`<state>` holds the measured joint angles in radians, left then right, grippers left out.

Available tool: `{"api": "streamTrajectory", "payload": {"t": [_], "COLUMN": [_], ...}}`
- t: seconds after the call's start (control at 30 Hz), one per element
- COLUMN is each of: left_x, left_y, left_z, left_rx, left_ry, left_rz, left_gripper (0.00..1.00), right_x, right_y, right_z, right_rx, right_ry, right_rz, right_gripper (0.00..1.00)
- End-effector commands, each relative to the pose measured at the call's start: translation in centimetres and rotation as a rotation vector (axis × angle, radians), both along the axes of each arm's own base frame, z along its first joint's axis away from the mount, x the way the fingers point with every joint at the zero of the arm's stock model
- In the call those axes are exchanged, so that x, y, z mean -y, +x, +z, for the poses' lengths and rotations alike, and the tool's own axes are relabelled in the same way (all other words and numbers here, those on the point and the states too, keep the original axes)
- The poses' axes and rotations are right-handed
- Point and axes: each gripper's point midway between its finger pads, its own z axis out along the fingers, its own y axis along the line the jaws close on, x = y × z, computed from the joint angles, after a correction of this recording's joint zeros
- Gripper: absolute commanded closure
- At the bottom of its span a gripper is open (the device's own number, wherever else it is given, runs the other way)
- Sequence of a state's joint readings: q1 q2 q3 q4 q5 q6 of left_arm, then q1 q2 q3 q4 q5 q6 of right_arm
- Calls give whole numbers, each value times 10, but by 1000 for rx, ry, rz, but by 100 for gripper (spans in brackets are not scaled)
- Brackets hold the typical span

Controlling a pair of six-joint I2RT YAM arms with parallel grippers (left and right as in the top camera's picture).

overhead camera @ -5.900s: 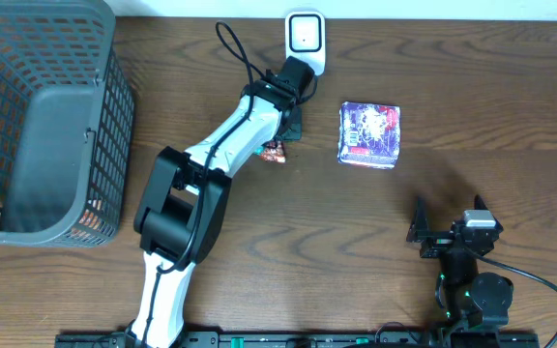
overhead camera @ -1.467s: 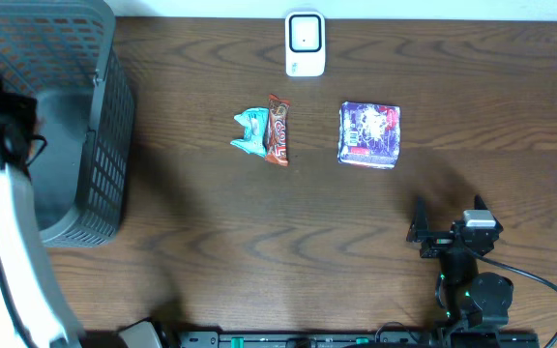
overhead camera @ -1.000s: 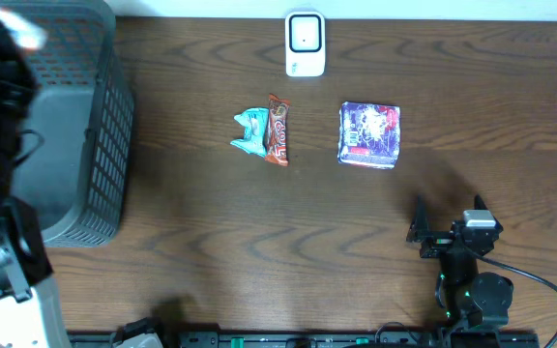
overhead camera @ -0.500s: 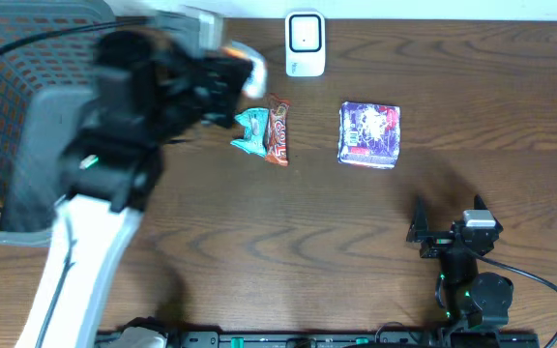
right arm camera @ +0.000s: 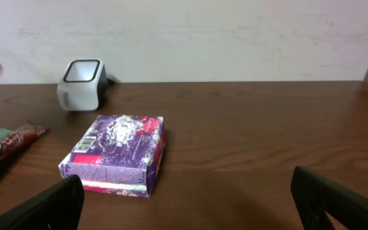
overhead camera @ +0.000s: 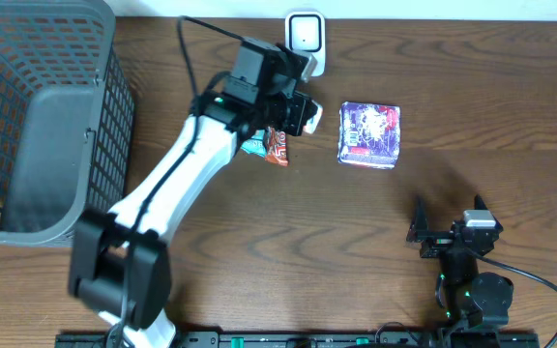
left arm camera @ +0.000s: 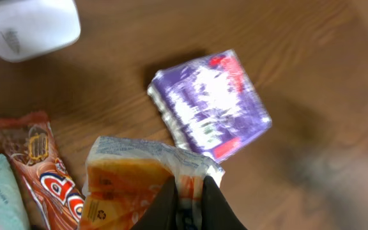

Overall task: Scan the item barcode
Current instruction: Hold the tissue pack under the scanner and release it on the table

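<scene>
My left gripper (left arm camera: 188, 204) is shut on the edge of an orange and white snack packet (left arm camera: 133, 185), which it holds in the air above the table. In the overhead view the left gripper (overhead camera: 298, 111) hangs just below the white barcode scanner (overhead camera: 305, 39), between the scanner and the purple box (overhead camera: 369, 134). I see no barcode on the packet. The scanner (left arm camera: 27, 25) is at the top left of the left wrist view. My right gripper (right arm camera: 190, 204) stands open and empty near the table's front right (overhead camera: 448, 220).
A brown candy bar (overhead camera: 278, 150) and a teal packet (overhead camera: 251, 146) lie under the left arm. The purple box (right arm camera: 117, 153) sits ahead of the right gripper, with the scanner (right arm camera: 82, 83) behind it. A grey mesh basket (overhead camera: 27, 116) stands at the far left.
The left arm has swung from over the basket to the right, coming above the candy bar beside the scanner with the orange packet in its jaws. The right arm has not moved.
</scene>
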<state>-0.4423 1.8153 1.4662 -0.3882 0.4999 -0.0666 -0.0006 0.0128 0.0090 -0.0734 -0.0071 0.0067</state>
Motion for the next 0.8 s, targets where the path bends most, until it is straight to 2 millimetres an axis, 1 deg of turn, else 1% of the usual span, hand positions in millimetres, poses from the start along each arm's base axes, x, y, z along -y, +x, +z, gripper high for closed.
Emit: {"api": "streamTrajectory", "payload": {"t": [0.0,0.03,0.07,0.1,0.2,0.23,0.27,0.33,0.4,0.47,0.57,0.67,0.73,0.77], "left_x": [1,1,2,2,2,2,2,2,0,-8,-29,-65,-99,-114], "left_y": [12,14,15,15,16,16,16,16,18,24,34,43,45,43], "left_z": [-26,-32,-36,-39,-42,-42,-41,-39,-32,-12,30,85,128,146], "left_rx": [1,-6,-12,-14,-18,-18,-17,-13,3,45,135,226,284,311], "left_ry": [48,51,54,55,57,57,56,54,47,26,-15,-85,-148,-175], "left_rz": [9,9,9,9,9,9,9,11,16,36,87,191,291,332], "left_gripper": [87,83,75,71,69,67,64,62,61,60,56,52,47,45], "right_x": [-2,-2,-2,-2,-2,-2,-2,-2,-2,-2,-2,-2,-2,-2], "right_y": [0,0,0,0,0,0,0,0,0,0,0,0,0,0], "right_z": [-1,-1,-1,-1,-1,-1,-1,-1,-1,-1,-1,-1,-1,-1], "right_rx": [-1,-1,-1,-1,-1,-1,-1,-1,-1,-1,-1,-1,-1,-1], "right_ry": [-4,-4,-4,-4,-4,-4,-4,-4,-4,-4,-4,-4,-4,-4], "right_rz": [7,7,7,7,7,7,7,7,7,7,7,7,7,7], "right_gripper": [1,1,1,1,1,1,1,1,1,1,1,1,1,1]}}
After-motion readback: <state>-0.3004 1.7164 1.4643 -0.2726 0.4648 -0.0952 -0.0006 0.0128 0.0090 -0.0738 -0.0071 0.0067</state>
